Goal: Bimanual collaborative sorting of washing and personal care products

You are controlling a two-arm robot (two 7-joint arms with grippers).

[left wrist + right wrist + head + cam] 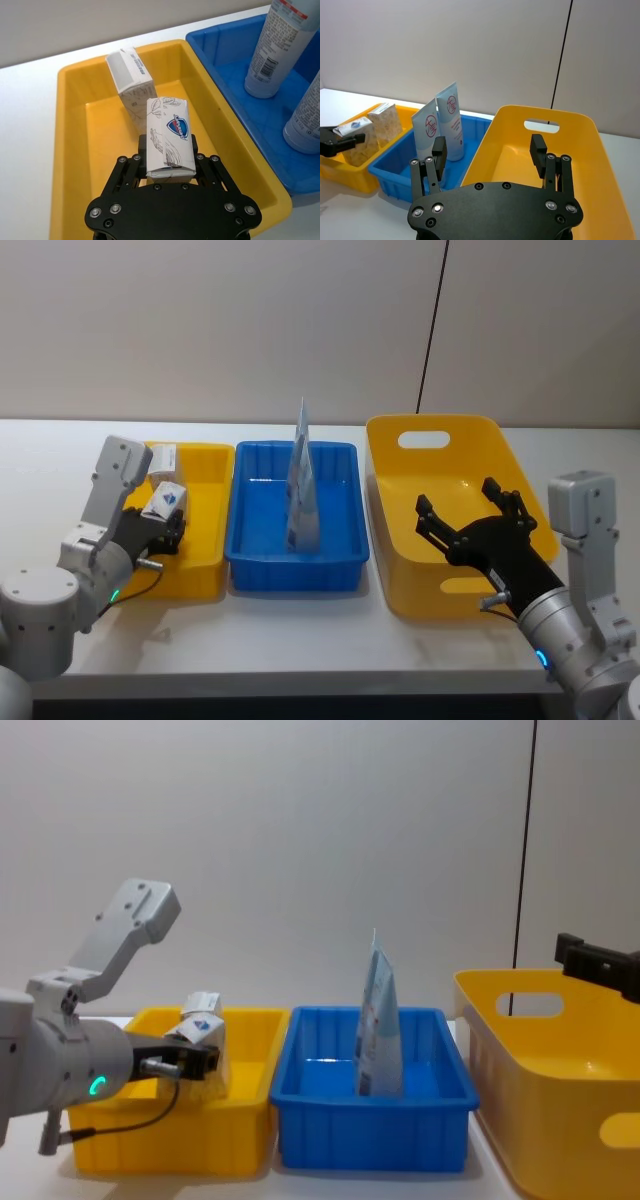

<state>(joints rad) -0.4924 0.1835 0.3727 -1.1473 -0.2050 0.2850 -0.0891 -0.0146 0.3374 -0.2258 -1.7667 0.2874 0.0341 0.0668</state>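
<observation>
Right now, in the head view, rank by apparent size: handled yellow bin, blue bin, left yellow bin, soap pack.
1. handled yellow bin: largest.
2. blue bin.
3. left yellow bin: looks smaller than the blue one, but the left arm hides part of it, so that gap is unsure.
4. soap pack, held in the left tool: clearly smallest.

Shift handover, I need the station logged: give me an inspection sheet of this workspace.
Surface: white table carrying three bins in a row.
Job's things: soap pack held over the small yellow bin; speckled box standing in it; two tubes upright in the blue bin.
Clutter: nothing seen.
Grippers: left gripper shut on the soap pack; right gripper open over the large yellow bin.
Cables: black cable looping under the left wrist; dark line on the wall, cable or seam unclear.
Surroundings: plain wall.
</observation>
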